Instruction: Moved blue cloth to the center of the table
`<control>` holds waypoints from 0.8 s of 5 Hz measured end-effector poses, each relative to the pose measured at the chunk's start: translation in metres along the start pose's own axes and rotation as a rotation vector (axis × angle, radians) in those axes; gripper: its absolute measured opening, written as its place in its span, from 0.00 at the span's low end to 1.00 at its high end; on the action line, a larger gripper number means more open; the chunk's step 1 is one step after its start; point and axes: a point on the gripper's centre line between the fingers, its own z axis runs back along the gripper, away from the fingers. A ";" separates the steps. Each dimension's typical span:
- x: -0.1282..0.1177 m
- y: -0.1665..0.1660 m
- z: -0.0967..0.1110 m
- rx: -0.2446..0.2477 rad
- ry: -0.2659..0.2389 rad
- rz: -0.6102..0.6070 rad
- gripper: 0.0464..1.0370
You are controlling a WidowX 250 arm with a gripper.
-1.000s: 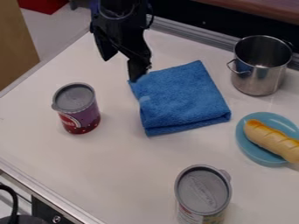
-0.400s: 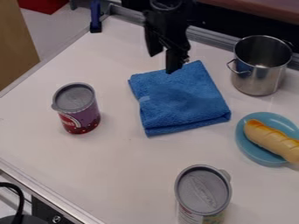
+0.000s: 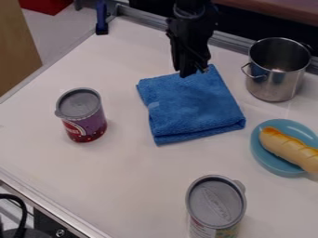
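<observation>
Camera view, from where I stand. The blue cloth (image 3: 194,104), folded into a rough square, lies flat on the worktop (image 3: 130,181), between the purple can (image 3: 82,116) on one side and the metal pot (image 3: 273,86) and blue plate (image 3: 267,160) on the other. The black gripper (image 3: 193,73) hangs at its far edge, close to the far corner.

Fingers (image 3: 181,60): drawn together, no fold of cloth seen pinched between them. Contact with the cloth: cannot tell.

Governing relation: nearly all of the cloth lies on the near side of the fingers, towards the viewer. Its side edges slant from the far edge down towards the plate side. Finding: the cloth sits about mid-worktop, perhaps slightly to the rear. Should correction be required, I judge it a short pull towards the viewer; otherwise, lift clear without dragging that far edge.
</observation>
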 end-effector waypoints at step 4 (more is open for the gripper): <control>-0.002 -0.010 -0.047 0.005 -0.029 -0.098 0.01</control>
